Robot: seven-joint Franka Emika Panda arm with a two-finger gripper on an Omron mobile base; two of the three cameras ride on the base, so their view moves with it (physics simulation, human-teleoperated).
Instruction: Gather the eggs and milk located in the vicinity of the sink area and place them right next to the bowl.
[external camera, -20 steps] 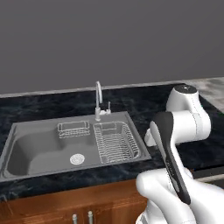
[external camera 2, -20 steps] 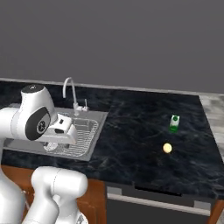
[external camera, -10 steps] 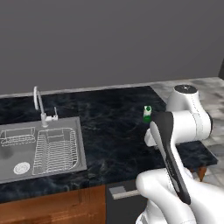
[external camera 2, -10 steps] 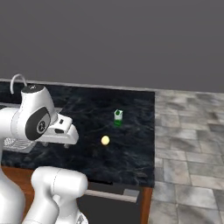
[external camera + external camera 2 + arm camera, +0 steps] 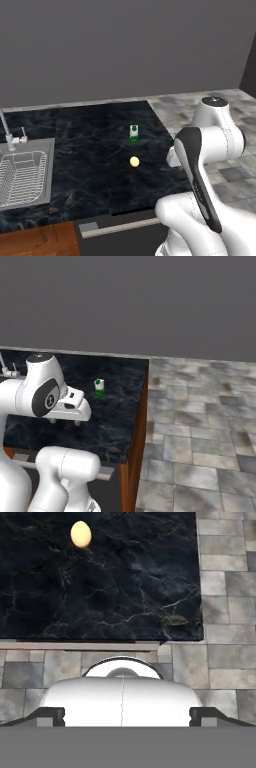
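With its jaws spread and holding nothing, the gripper [image 5: 122, 717] hangs off the counter edge [image 5: 80, 645], the pale yellow egg [image 5: 80, 534] well ahead and the milk [image 5: 134, 133] beyond it, so a hasty reach could nudge the round egg rolling away.

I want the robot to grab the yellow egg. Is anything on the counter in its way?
Nothing visible is. The yellow egg lies alone on the bare dark counter. The milk stands apart behind it, not in front. The open gripper looks down at the counter's near edge, with bare stone up to the egg.
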